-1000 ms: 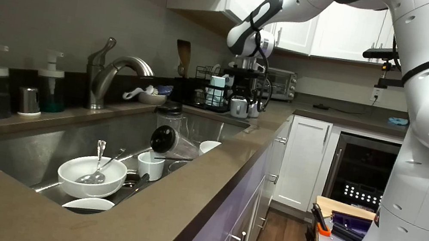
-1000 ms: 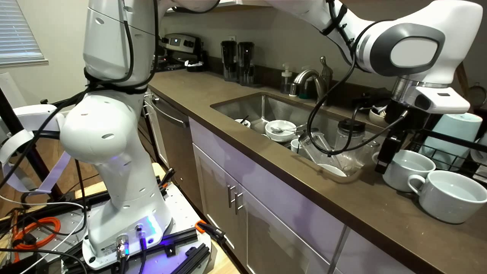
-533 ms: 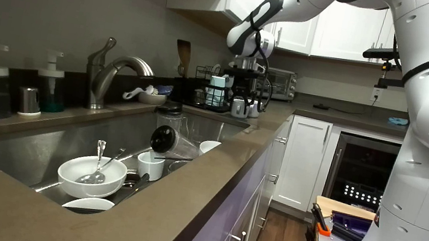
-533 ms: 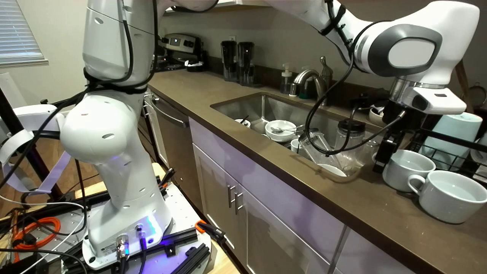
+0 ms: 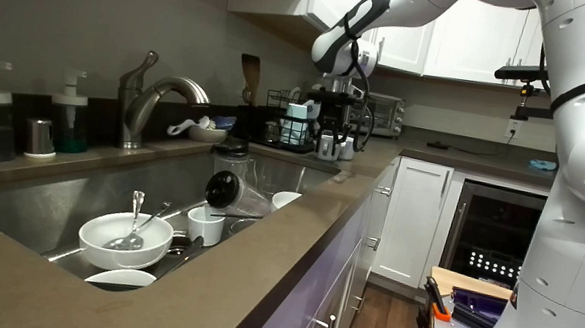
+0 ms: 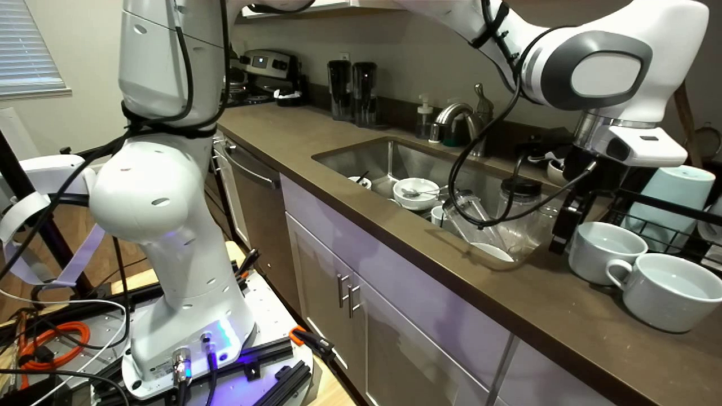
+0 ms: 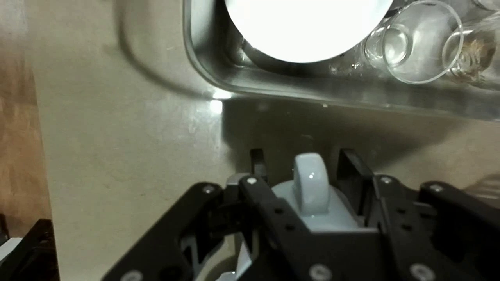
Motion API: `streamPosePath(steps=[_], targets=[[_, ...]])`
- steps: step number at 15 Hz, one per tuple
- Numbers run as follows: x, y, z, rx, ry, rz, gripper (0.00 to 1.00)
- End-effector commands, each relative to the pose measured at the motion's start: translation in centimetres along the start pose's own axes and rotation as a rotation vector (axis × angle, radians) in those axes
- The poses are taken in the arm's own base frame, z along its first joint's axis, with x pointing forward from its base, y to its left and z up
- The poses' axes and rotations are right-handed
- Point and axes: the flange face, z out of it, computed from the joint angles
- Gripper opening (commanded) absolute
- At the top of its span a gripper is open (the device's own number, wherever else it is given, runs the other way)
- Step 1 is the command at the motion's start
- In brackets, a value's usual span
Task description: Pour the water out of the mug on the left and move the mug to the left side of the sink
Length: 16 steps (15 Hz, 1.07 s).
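The left white mug [image 6: 606,254] stands upright on the counter just past the sink's end, apparently with clear liquid inside. My gripper [image 7: 306,166] points down over its handle [image 7: 311,183] in the wrist view. Dark fingers [image 7: 353,171] flank that handle, with a gap on each side, so the jaws are part-way open and hold nothing. In an exterior view the gripper [image 6: 567,231] hides the handle. The steel sink [image 6: 406,160] lies beside the mug, its rounded corner near the top of the wrist view.
A second white mug [image 6: 671,293] stands right beside the left one. Close behind is a black wire rack [image 6: 648,225] with pale blue cups [image 6: 677,192]. The sink holds bowls [image 5: 122,242], clear jars [image 6: 479,214] and a white cup [image 5: 205,225]. A faucet [image 5: 142,103] arches over it.
In an exterior view the gripper has moved slightly left, toward the sink. Both mugs appear shifted a hair to the right there. The rest looks the same.
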Motion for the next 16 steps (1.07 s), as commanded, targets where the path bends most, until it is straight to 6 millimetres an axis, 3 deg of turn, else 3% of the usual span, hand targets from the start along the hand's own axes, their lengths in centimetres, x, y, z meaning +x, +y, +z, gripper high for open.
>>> streamPosePath(steps=[1,5,7,16], targets=[[-1.09,1.09,-0.82,0.014,-0.022,0.014,0.53],[-1.45,1.55,-0.92,0.017,-0.027,0.014,0.36],[-1.65,1.67,-0.88,0.019,-0.029,0.008,0.47],[-1.86,1.22,-0.53,0.013,-0.030,-0.015,0.48]])
